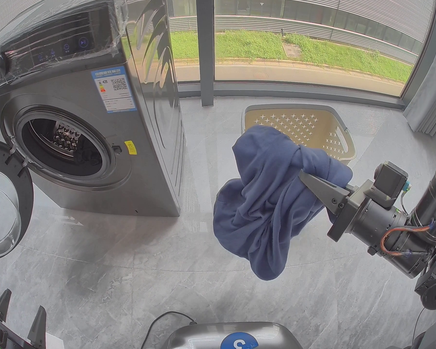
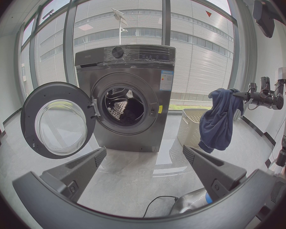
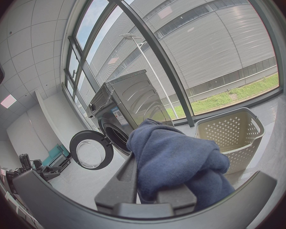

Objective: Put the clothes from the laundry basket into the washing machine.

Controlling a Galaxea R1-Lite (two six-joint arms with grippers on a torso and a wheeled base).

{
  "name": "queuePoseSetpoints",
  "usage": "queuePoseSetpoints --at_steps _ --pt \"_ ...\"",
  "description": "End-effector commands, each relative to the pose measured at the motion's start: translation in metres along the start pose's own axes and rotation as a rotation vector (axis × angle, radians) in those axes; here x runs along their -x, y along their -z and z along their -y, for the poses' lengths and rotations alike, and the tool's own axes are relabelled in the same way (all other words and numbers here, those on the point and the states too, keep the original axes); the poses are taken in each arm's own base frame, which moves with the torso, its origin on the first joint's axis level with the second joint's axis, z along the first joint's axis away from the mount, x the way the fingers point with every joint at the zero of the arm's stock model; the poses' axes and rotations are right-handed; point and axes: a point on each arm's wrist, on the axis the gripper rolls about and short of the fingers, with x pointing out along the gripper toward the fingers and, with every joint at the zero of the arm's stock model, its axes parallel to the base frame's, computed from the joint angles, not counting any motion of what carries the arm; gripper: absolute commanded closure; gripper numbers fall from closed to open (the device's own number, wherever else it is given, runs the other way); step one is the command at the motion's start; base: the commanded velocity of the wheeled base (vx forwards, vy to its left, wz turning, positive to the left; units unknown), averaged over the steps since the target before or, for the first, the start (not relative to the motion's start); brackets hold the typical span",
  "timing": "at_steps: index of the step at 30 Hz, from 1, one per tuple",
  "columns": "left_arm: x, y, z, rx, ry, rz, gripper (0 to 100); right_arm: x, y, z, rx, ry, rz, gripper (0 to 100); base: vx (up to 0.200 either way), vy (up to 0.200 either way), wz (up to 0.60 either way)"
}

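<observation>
A dark blue garment [image 1: 266, 199] hangs in the air in front of the beige laundry basket [image 1: 334, 136], with my right gripper [image 1: 309, 179] shut on it; the same blue garment [image 3: 171, 159] drapes over the gripper's fingers [image 3: 124, 178]. The grey washing machine [image 1: 82, 98] stands at the left, its round door [image 1: 2, 204] swung open and the drum [image 2: 124, 107] exposed. My left gripper [image 2: 143, 158] is open and holds nothing, low at the near left [image 1: 19, 318], facing the machine. From there the blue garment [image 2: 217, 124] shows at the right, beside the basket [image 2: 190, 128].
Glossy grey floor [image 1: 131, 267] spreads between machine and basket. A large window wall [image 1: 300, 35] runs behind, with a pillar [image 1: 206, 39] between the panes. A black cable [image 1: 164, 318] lies near the front. A grey curtain [image 1: 431, 98] hangs at the far right.
</observation>
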Motion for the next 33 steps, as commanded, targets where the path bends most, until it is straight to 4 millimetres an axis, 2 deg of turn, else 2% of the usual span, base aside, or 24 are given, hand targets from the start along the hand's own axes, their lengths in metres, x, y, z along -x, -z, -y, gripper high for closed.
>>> queuePoseSetpoints --at_steps 1,18,30,33 --pt "0.0 0.005 0.0 -0.001 0.001 -0.004 0 0.0 0.0 0.0 0.0 -0.001 0.001 100 0.0 0.2 0.0" --pt "0.0 0.005 0.0 -0.001 0.001 -0.004 0 0.001 -0.001 0.001 -0.001 0.008 0.015 100 0.0 0.2 0.0" --pt "0.0 0.005 0.0 -0.002 0.001 -0.004 0 0.0 -0.01 0.009 0.005 0.067 0.061 100 0.0 0.2 0.0" --pt "0.0 0.005 0.0 -0.004 0.001 -0.004 0 -0.001 -0.013 0.011 0.008 0.077 0.073 100 0.0 0.0 0.0"
